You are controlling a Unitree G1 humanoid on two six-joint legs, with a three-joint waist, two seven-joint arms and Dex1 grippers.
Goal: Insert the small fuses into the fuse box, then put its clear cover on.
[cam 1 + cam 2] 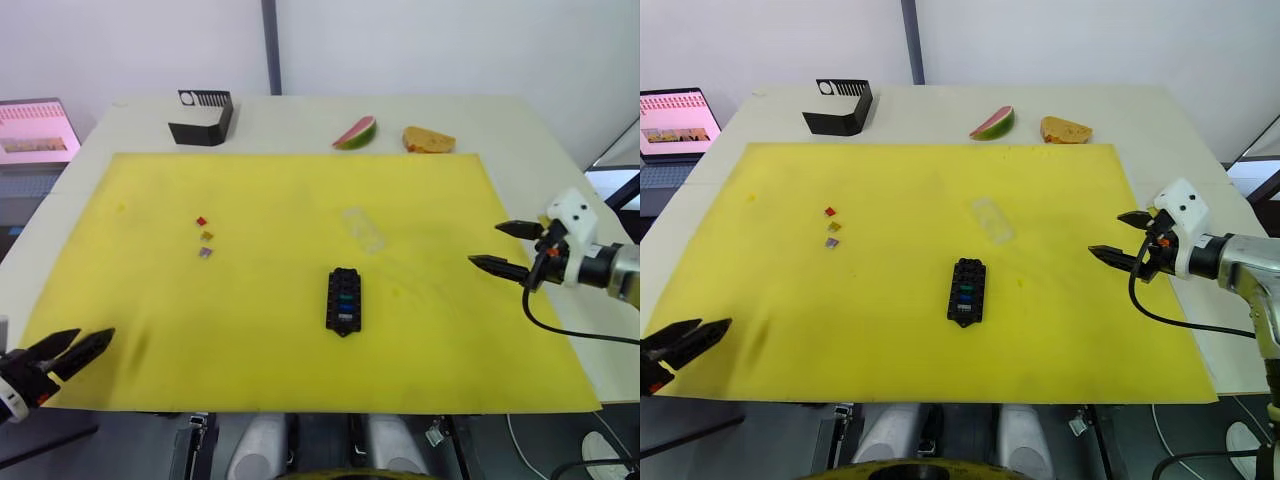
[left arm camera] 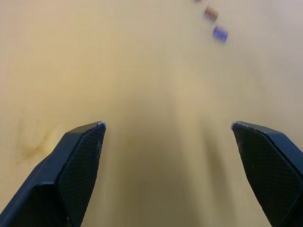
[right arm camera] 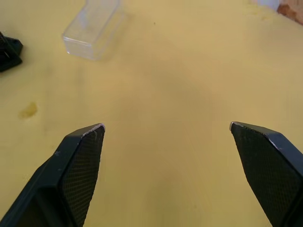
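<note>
Fuse box (image 1: 343,300) lying mid-frame, showing green and blue fuses seated; three small fuses (image 1: 204,236) waiting loose at centre-left; clear cover (image 1: 364,229) lying off, just above the box. Left pincer (image 1: 72,352) and right pincer (image 1: 506,248) both hovering open, gripping nothing; task looking roughly half done.

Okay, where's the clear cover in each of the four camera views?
Left eye view: the clear cover lies on the yellow mat, just beyond and right of the fuse box.
Right eye view: same spot, past the fuse box toward the table's far edge.
Left wrist view: not in it.
Right wrist view: it lies ahead of the open right gripper, with a corner of the fuse box beside it.
Shared landmark: the fuse box.
</note>
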